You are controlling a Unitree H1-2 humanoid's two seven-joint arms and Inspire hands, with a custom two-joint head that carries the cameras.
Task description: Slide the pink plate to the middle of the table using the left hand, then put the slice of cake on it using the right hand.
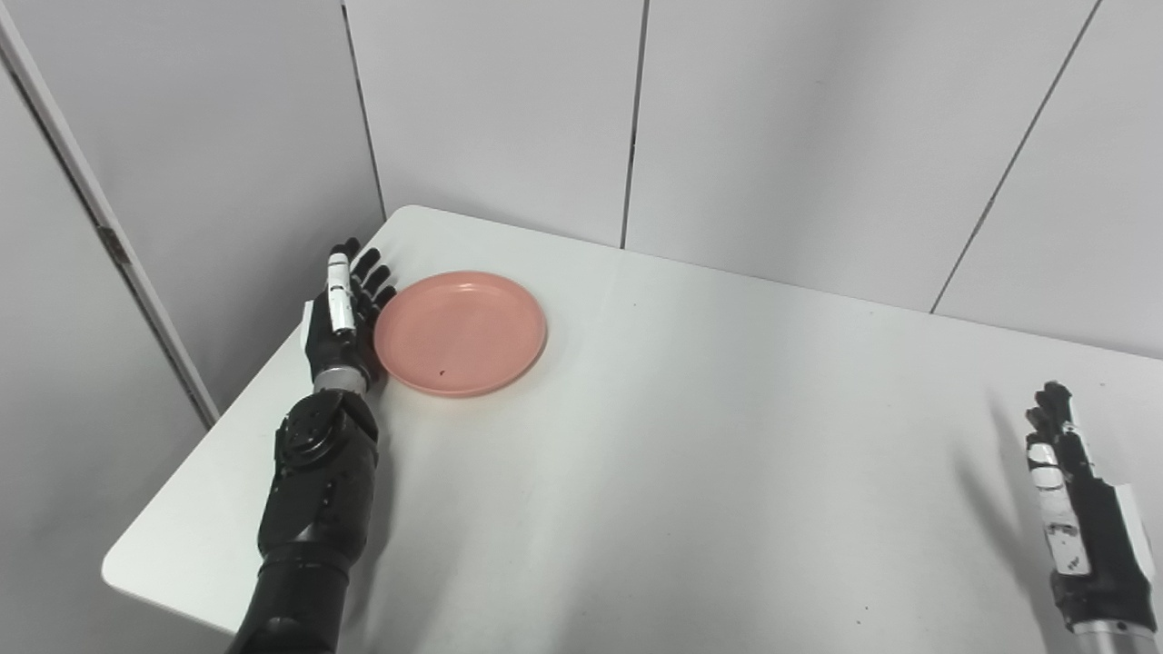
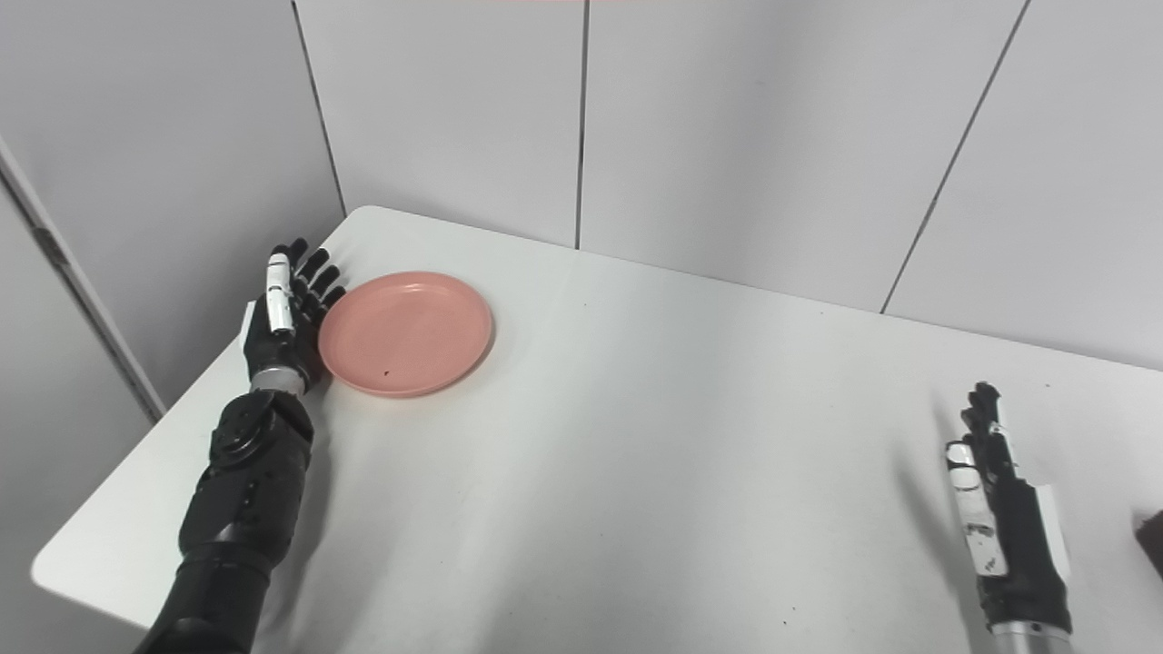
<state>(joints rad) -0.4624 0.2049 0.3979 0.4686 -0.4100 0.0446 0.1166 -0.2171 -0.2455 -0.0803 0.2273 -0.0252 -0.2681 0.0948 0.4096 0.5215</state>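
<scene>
Left eye view: L hand (image 1: pixel 343 313) flat beside, maybe touching, pink plate (image 1: pixel 460 332).

Table (image 1: pixel 690 472): white, rounded corners, set into a corner of the room.
Wall panels (image 1: pixel 491 100): pale grey, split by dark vertical seams, behind the table.

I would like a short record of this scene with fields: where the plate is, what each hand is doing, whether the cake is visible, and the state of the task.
plate: pink plate, empty, on the table's far left part, not yet in the middle
left hand: left hand, open, fingers straight, against the plate's left rim
right hand: right hand, open, holds nothing, over the table's right side
cake: only a dark piece shows at the right eye view's right edge; cannot tell if it is the cake
task state: slide not done; nothing on the plate
</scene>
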